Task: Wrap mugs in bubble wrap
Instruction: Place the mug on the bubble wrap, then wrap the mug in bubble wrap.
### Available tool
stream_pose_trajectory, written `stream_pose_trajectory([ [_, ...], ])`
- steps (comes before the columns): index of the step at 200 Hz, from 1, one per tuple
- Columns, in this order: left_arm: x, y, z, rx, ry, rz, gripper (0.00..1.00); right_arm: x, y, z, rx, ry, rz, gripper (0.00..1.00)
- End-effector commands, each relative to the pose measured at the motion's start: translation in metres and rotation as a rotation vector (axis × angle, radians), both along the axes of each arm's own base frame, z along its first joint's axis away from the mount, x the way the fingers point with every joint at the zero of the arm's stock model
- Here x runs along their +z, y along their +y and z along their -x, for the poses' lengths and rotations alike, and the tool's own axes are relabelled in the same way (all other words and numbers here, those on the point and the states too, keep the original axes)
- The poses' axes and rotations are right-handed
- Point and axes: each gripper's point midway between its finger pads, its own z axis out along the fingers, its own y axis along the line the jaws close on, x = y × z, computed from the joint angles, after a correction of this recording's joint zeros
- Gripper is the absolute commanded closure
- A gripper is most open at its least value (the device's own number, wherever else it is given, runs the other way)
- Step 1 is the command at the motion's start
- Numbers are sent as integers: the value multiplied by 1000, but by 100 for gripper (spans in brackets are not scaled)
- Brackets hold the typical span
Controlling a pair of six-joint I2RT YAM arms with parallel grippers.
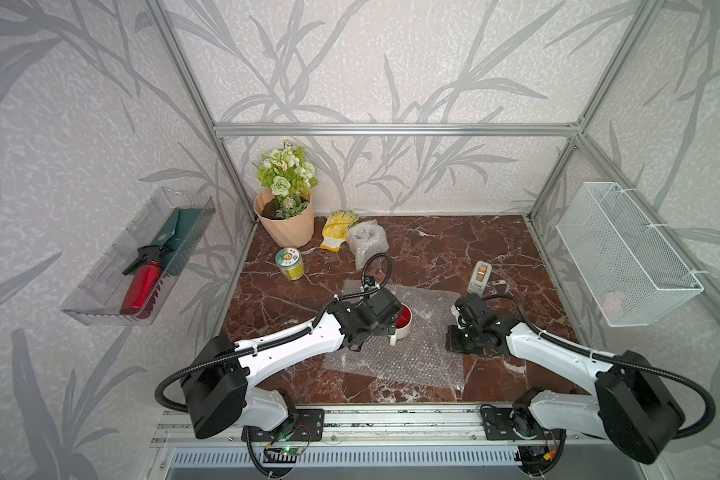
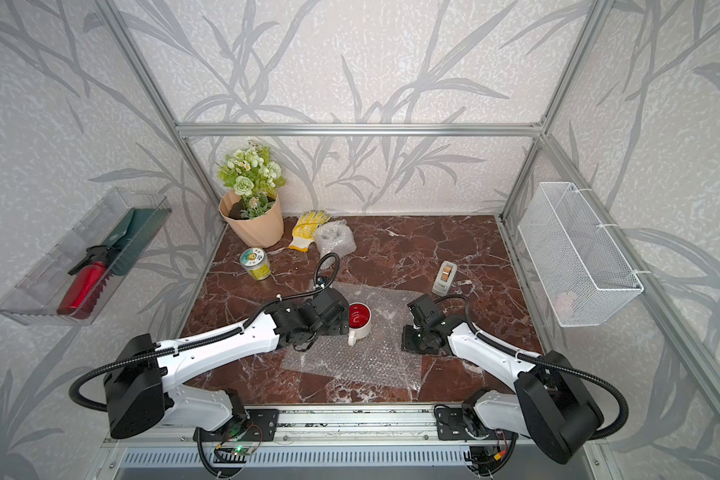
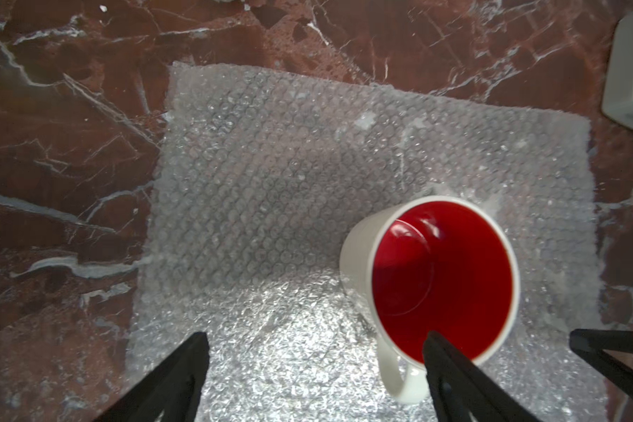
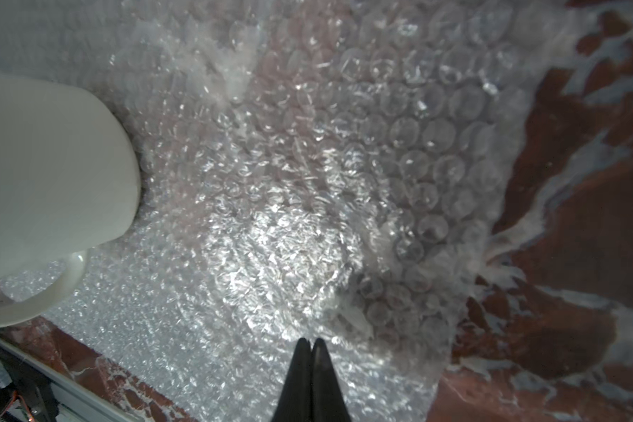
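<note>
On the red-brown marble table (image 1: 454, 249), the left arm (image 1: 292, 345) reaches from the front rail toward the middle, forearm slanting inward and wrist bent down over the flat bubble wrap (image 1: 408, 357). The left gripper (image 3: 315, 338) has its jaws spread wide and holds nothing. In the left wrist view one finger (image 3: 450, 369) overlaps the rim of the mug (image 3: 443, 277) by its handle; I cannot tell whether it touches.

The right arm (image 1: 549, 345) comes in from the front right corner, its wrist tipped down at the right edge of the sheet. The right gripper (image 4: 310, 341) has its fingers pressed together just over the wrap, and I cannot tell whether any plastic is pinched between them.

The mug stands upright on the sheet in both top views, white outside and red inside, with its handle toward the front.

By count:
- two arms
- one bare mug
- one flat sheet of bubble wrap
- one bubble-wrapped bundle (image 1: 366, 241) at the back, contents hidden
- one yellow glove (image 1: 337, 230)
- one tin can (image 1: 290, 264)
- one flower pot (image 1: 285, 220)
- one tape dispenser (image 1: 479, 276)
- one clear wall tray (image 1: 100, 307) holding a red bottle (image 1: 140, 286)
- one white wire basket (image 1: 624, 253)
</note>
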Motion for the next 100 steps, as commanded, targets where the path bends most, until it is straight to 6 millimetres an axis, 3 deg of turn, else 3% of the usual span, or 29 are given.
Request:
stream_pose_trajectory([
  [1, 2, 8, 1, -3, -1, -2, 7, -5, -6, -9, 7, -20, 66, 98],
  [59, -11, 27, 7, 63, 15, 9, 6, -14, -28, -34, 10, -8, 217, 100],
  [100, -7, 43, 10, 106, -5, 18, 3, 1, -14, -63, 50, -41, 192, 100],
])
